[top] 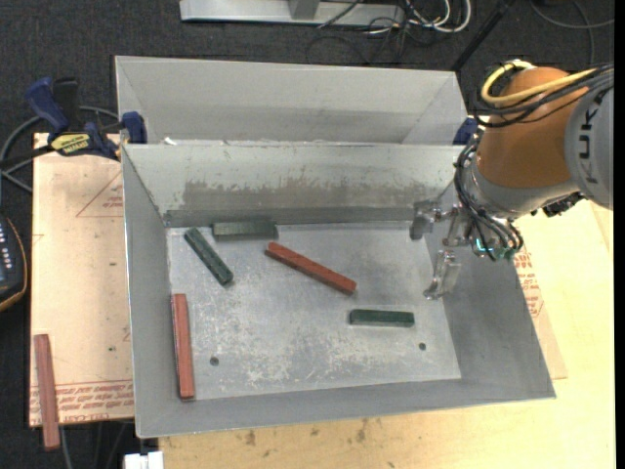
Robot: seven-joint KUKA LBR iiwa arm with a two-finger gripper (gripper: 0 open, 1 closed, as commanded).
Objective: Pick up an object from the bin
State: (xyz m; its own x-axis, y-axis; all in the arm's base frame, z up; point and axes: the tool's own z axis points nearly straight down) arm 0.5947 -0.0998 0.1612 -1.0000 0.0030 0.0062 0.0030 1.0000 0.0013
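Hand [436, 274] near flat dark-green bar [381, 318].

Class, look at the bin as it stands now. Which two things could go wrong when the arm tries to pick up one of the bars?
1. The gripper hangs close to the bin's sloped right wall, so a straight descent might scrape it.
2. The nearest dark green bar lies flat on the floor and looks thin, so it could slide away instead of lifting.
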